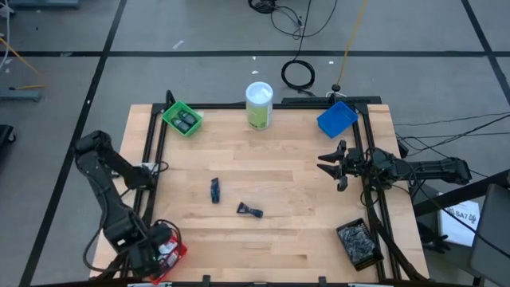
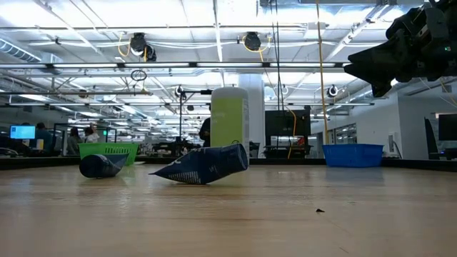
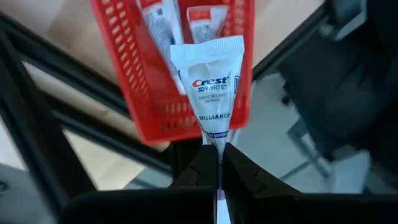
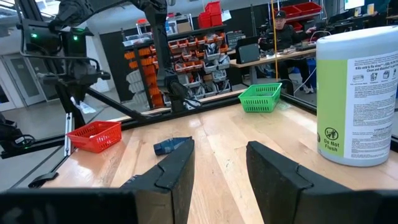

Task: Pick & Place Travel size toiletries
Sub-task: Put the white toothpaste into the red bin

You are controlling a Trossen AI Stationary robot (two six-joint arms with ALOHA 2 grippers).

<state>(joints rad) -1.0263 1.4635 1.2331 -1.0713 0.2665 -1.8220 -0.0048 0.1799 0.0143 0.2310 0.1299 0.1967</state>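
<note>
High view first: left gripper (image 1: 153, 259) down at the near-left corner of the table (image 1: 279, 171), poised over the red bin (image 1: 171, 253). Fingers (image 3: 239, 174) pinched tight on a white toothpaste tube (image 3: 210, 84), tube dangling above the red bin, other white tubes (image 3: 158, 28) already lying inside. Further back on the left, green bin (image 1: 182, 119) at the far-left corner, dark items inside, too small to name.

Moving to the middle: two dark blue tubes out on the bare wood, one (image 1: 215, 190) left of centre, the other (image 1: 250, 210) just right of it and nearer, close together but apart. Seen from table height as a squashed dark blue tube (image 2: 203, 165) lying flat with a second one (image 2: 102, 165) off to its left. Behind them, tall white-and-green canister (image 1: 259, 104) upright at the far edge.

Over to the right: blue bin (image 1: 336, 119) at the far-right corner. Right gripper (image 1: 332, 166) hanging above the right side of the table, fingers (image 4: 171, 171) slightly apart, nothing between them. Near-right corner: black bin (image 1: 358, 243) full of small silvery packets.
</note>
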